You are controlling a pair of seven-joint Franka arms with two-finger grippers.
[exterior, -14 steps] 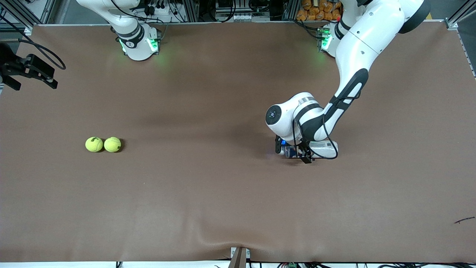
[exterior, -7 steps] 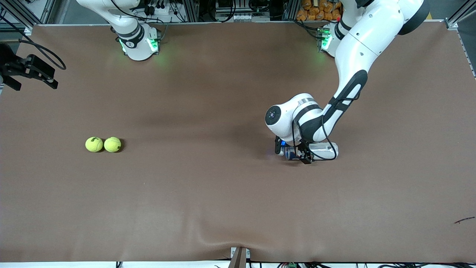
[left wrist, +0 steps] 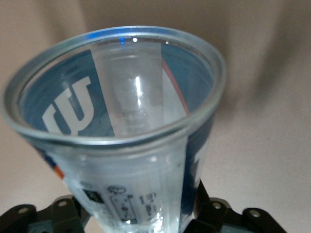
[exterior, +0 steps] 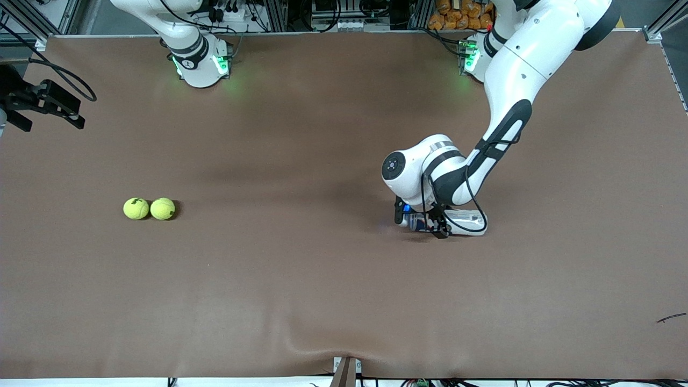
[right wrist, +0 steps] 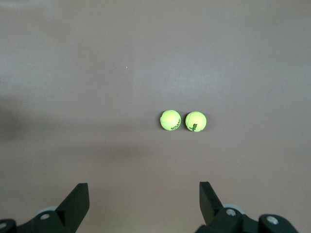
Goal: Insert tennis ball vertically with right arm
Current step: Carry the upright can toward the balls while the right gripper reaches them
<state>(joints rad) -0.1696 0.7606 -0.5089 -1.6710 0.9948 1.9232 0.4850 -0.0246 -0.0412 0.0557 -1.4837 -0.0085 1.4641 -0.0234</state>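
Note:
Two yellow-green tennis balls (exterior: 136, 208) (exterior: 162, 208) lie close together on the brown table, toward the right arm's end; the right wrist view shows the same balls (right wrist: 170, 120) (right wrist: 195, 121). My right gripper (exterior: 51, 123) hangs open and empty over the table's edge at that end, well apart from the balls; its own view shows the right gripper (right wrist: 144, 199) with its jaws wide. A clear plastic can (exterior: 468, 219) with a blue label lies on its side toward the left arm's end. My left gripper (exterior: 420, 221) is shut on the can (left wrist: 116, 141) near its open mouth.
The brown mat (exterior: 301, 279) covers the whole table and has a raised wrinkle at its edge nearest the front camera. Both arm bases (exterior: 201, 64) (exterior: 473, 56) stand along the edge farthest from the front camera. A small dark scrap (exterior: 671, 317) lies near the corner at the left arm's end.
The left gripper's fingers have closed in on the can, and the can has shifted slightly with them. The right arm and the balls have not moved.

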